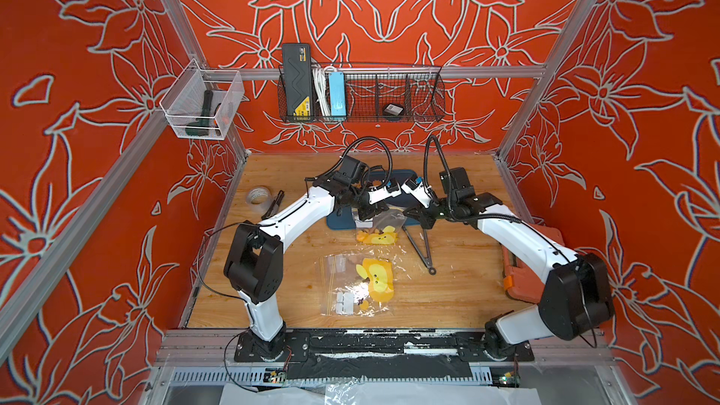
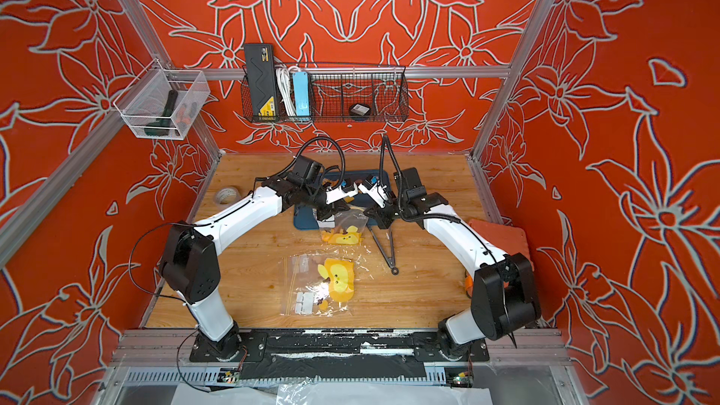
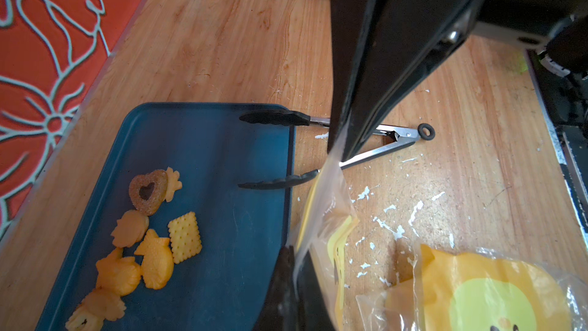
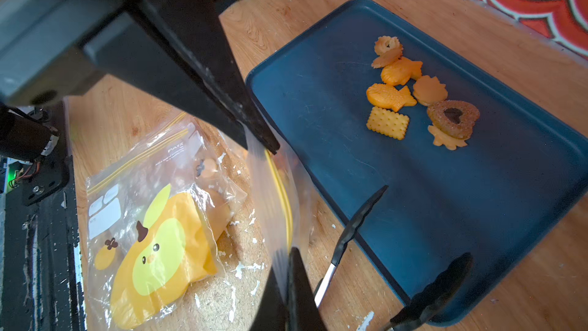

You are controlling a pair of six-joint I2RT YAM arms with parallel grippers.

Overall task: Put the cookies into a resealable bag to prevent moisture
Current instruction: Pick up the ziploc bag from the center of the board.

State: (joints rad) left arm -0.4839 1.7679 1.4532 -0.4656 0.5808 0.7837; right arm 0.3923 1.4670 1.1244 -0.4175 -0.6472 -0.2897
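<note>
Several small orange, yellow and brown cookies [image 3: 149, 243] [image 4: 410, 90] lie in a cluster on a dark blue tray [image 3: 229, 170] [image 4: 366, 186] [image 1: 338, 222]. In both top views the arms hide them. A clear resealable bag [image 3: 321, 214] [image 4: 273, 205] [image 1: 380, 227] with a yellow cartoon print hangs taut between both grippers, beside the tray's near edge. My left gripper [image 3: 294, 249] [image 1: 366, 213] is shut on one end of the bag's top edge. My right gripper [image 4: 289, 251] [image 1: 420, 215] is shut on the other end.
Metal tongs [image 3: 381, 141] [image 4: 346, 237] [image 1: 422, 245] rest with their black tips on the tray's edge. A second printed bag [image 1: 356, 284] [image 4: 149, 237] lies flat nearer the front. A tape roll [image 1: 258, 195] sits back left and an orange case [image 1: 516, 266] at the right. White flecks litter the wood.
</note>
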